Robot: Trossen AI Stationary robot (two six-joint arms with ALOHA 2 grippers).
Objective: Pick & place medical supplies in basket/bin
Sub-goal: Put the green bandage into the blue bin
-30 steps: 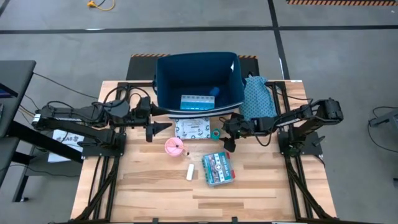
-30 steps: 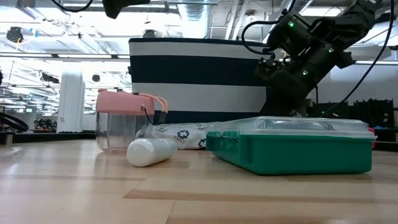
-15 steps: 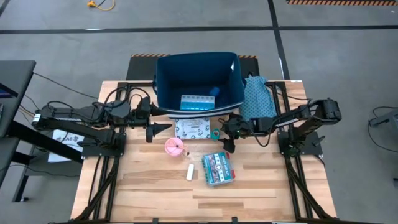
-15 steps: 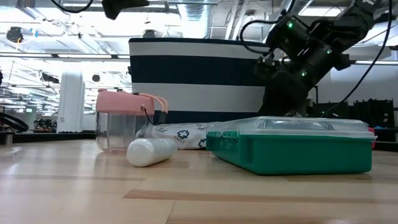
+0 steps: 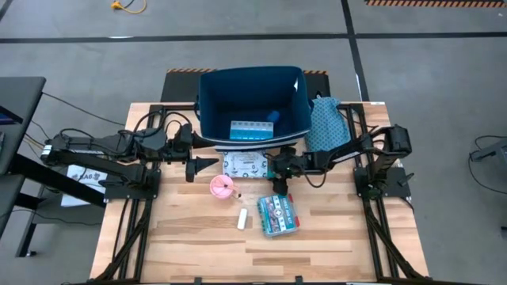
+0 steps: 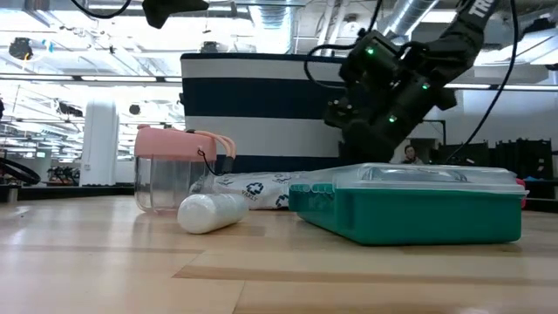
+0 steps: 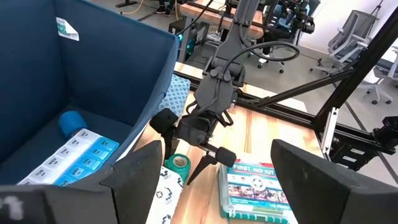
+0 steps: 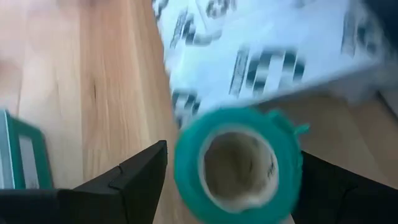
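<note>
- We see the right gripper (image 5: 276, 177) low over the table, just in front of the navy bin (image 5: 212, 119), fingers spread wide and straddling the green roll (image 8: 236, 160).
- In the right wrist view the green roll sits between the two fingers (image 8: 134, 177), lying flat with its hole up; nothing is pinched, and contact can't be confirmed.
- Green roll (image 7: 179, 162) lies on the wood at the edge of the white printed packet (image 5: 244, 164), which sits against the bin's front wall.
- Left gripper (image 5: 203, 165) hovers off the bin's front-left corner, beside the packet, fingers open wide, holding nothing.
- Inside the bin: the light-blue pill organizer (image 5: 249, 131) on the floor, with the blue tape roll (image 5: 272, 116) just behind it.
- In front of the bin, on the table (image 5: 182, 245): the pink-lidded clear cup (image 6: 174, 170) in front of the packet's left end, and the white stick (image 5: 242, 219) farther out from the bin, past the cup.
- The teal case (image 5: 278, 215) with a clear lid lies beside the white stick, on the near side of the right gripper from the bin.
- The teal patterned pouch (image 5: 328, 123) rests against the bin's right wall.
</note>
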